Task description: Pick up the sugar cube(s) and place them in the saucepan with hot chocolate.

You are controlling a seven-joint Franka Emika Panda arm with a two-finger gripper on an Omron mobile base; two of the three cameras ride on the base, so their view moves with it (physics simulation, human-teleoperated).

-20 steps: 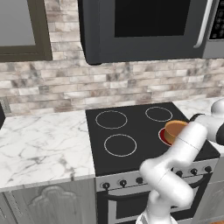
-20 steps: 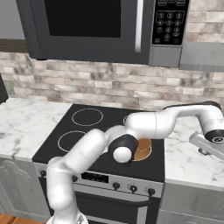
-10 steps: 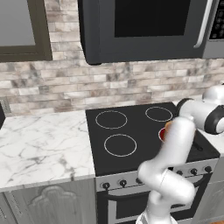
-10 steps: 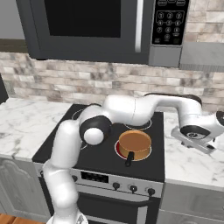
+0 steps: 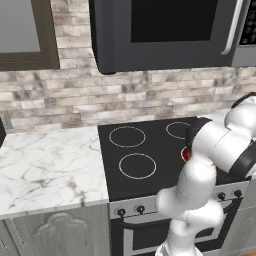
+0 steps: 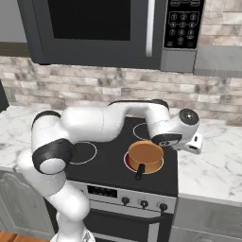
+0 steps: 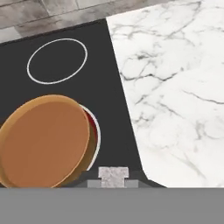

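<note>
The saucepan with hot chocolate [image 6: 145, 154] stands on the stove's front right burner, its dark handle [image 6: 140, 171] pointing toward the front. It is copper-orange with a flat brown top [image 7: 43, 140]. My gripper [image 6: 194, 144] hangs just right of the pan, over the seam between stove and counter. In the hand view a small pale speckled sugar cube [image 7: 113, 173] sits between the fingertips at the bottom edge, and the gripper [image 7: 113, 183] looks shut on it. In the left base view my arm hides the pan except a sliver [image 5: 185, 154].
A red glowing burner ring [image 7: 92, 124] shows under the pan. The black cooktop [image 6: 108, 158] has other white burner rings [image 7: 57, 61]. White marble counter [image 7: 175, 87] lies to the right, and another stretch [image 5: 50, 165] to the left. A microwave [image 6: 94, 28] hangs above.
My hand has swung left from over the right counter to the stove's right edge beside the pan. The elbow has folded back across the stove. The pan has not moved.
</note>
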